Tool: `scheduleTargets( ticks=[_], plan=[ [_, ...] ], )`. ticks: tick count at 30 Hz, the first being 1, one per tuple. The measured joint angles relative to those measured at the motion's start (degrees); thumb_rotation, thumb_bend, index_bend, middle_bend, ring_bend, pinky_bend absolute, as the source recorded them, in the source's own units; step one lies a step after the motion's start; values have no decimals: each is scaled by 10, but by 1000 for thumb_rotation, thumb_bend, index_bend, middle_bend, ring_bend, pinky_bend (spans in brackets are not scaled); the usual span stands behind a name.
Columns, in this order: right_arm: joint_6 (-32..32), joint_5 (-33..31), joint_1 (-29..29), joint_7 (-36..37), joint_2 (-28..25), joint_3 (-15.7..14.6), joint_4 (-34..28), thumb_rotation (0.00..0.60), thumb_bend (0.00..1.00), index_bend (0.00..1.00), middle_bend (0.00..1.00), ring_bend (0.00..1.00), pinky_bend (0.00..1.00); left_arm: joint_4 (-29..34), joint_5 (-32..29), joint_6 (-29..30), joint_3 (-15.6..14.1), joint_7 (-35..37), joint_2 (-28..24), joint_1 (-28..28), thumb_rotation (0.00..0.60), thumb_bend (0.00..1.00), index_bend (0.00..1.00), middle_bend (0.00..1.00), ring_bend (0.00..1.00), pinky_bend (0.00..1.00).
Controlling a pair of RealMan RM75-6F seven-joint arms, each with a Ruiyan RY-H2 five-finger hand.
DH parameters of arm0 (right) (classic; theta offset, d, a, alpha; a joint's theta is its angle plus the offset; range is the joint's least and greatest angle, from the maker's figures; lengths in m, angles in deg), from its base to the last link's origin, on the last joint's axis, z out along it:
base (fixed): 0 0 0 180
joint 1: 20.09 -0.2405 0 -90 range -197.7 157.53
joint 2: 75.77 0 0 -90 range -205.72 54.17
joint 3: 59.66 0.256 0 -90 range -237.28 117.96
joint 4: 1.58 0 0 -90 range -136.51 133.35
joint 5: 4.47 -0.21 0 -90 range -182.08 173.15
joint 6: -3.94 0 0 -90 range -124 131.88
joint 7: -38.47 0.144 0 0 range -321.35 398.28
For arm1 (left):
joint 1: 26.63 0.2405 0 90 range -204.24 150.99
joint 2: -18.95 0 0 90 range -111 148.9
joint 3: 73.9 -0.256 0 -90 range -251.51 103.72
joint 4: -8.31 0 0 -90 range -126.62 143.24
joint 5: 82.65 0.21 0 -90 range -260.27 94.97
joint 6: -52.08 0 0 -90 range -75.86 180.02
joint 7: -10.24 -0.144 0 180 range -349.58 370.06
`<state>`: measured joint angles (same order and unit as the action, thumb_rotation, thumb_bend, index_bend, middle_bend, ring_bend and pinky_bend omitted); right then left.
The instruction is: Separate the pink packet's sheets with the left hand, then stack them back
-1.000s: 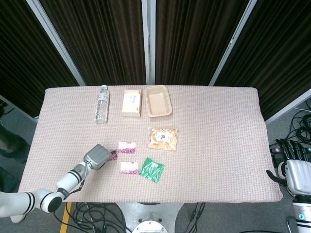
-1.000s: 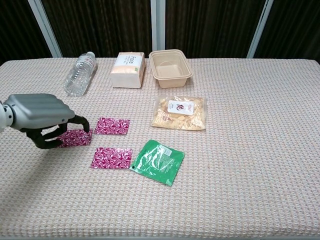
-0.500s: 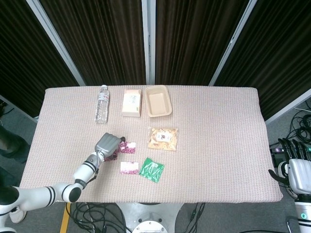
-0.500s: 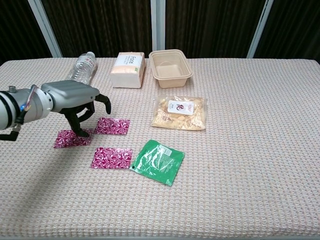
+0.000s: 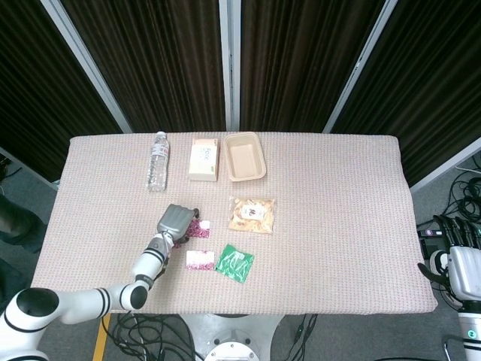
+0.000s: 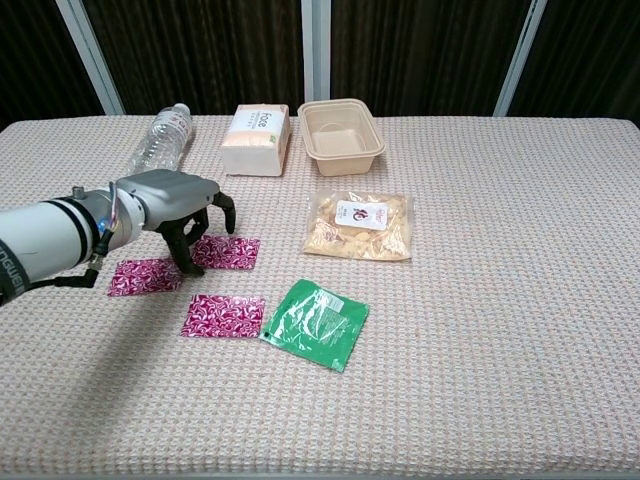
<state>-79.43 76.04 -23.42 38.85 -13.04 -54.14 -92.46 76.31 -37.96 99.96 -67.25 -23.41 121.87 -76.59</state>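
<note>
Three pink patterned sheets lie apart on the cloth: one at the left, one further back and one nearer the front. My left hand hovers between the left and back sheets with its fingers spread downward, holding nothing. One fingertip comes down at the back sheet's left edge. In the head view the left hand covers part of the back sheet, and the front sheet lies free. My right hand hangs off the table's right edge, empty.
A green packet lies right beside the front sheet. A snack bag sits to the right. Along the back stand a water bottle, a tissue pack and a beige tray.
My left hand has released the left sheet, spread its fingers and moved right and back toward the back sheet. The right hand has stayed where it was.
</note>
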Motion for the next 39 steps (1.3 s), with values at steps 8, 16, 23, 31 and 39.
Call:
scheduleTargets(
  ticks=[8, 16, 23, 31, 39],
  plan=[
    [0, -2, 2, 2, -1, -1, 1, 600, 54, 97, 92, 9, 0, -14, -3, 2, 4, -7, 13, -2, 600, 237, 425, 868, 847, 941],
    [1, -3, 4, 3, -2, -2, 1, 600, 53, 98, 92, 9, 0, -19, -5, -1, 4, -15, 17, -2, 600, 237, 405, 867, 847, 941],
    [2, -5, 5, 6, -2, -2, 1, 600, 52, 97, 93, 9, 0, -24, -6, -4, 3, -16, 20, -1, 600, 238, 449, 869, 847, 941],
    [3, -4, 3, 7, -2, 0, 1, 600, 53, 96, 92, 8, 0, 4, 6, 13, 5, -10, 7, 7, 600, 238, 475, 870, 848, 941],
    [6, -2, 0, 9, -1, 0, 3, 600, 54, 95, 92, 8, 0, 69, 15, 46, 4, -12, -29, 22, 600, 239, 472, 870, 848, 941]
  ],
)
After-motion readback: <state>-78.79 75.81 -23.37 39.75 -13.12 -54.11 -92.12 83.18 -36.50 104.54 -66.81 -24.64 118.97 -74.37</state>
